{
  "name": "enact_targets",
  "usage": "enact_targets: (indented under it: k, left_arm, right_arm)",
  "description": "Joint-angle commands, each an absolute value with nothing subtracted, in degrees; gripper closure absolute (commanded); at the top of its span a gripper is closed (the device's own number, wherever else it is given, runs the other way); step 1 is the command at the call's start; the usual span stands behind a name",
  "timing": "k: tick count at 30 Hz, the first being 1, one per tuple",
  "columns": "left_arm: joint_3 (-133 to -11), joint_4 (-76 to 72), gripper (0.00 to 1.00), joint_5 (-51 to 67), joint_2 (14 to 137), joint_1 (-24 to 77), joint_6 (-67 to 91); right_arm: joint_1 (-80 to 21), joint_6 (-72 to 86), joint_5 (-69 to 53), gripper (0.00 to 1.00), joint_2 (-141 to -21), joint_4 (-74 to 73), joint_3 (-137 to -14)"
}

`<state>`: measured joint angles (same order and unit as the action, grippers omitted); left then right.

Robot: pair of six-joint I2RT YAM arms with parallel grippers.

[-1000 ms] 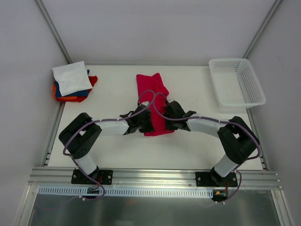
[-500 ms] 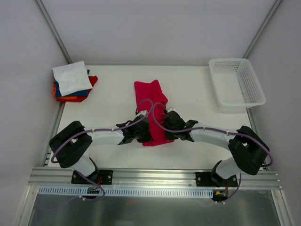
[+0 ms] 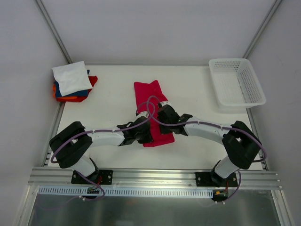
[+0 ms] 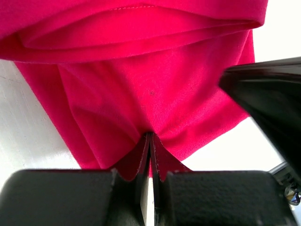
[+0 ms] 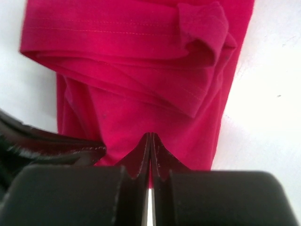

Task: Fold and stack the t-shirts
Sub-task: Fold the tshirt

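shirt (image 3: 148, 92): plain crimson | stack (image 3: 71, 81): white, blue, orange, red | basket (image 3: 236, 84): white mesh | table (image 3: 110, 101): white

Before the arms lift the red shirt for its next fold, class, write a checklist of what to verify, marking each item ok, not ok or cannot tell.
1. Left gripper shut on the red shirt: ok.
2. Right gripper shut on the same shirt: ok.
3. Grips on opposite sides of it: ok.
4. Shirt smooth: not ok, bunched folds show.
5. Folded pile apart from both grippers: ok.
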<state>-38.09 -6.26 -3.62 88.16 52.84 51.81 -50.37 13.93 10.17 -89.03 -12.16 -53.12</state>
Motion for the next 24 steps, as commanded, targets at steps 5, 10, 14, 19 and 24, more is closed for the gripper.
enact_targets:
  k: [5, 10, 14, 19, 24]
  left_arm:
    - [-37.5, -3.1, 1.0, -4.2, 89.8, 54.1, 52.3]
    - [-37.4, -3.2, 1.0, -4.5, 90.2, 54.5, 52.7]
    - [-37.4, -3.3, 1.0, -4.5, 90.8, 55.0, 53.1]
    - [-37.1, -3.9, 1.0, -4.2, 91.6, 55.9, 53.6]
    - [-36.8, -4.4, 1.0, -4.1, 92.1, 56.6, 54.2]
  right_arm:
    - [-50.8, 13.8, 8.8, 1.0, -95.3, -8.8, -55.2]
    - [-50.8, 12.9, 9.1, 1.0, -98.3, -7.9, -56.6]
    - [-50.5, 11.8, 9.3, 1.0, -100.3, -8.0, -59.6]
    - [-49.5, 10.5, 8.9, 1.0, -103.8, -8.3, -63.2]
    - [-48.4, 9.6, 8.1, 1.0, -106.2, -8.3, -66.5]
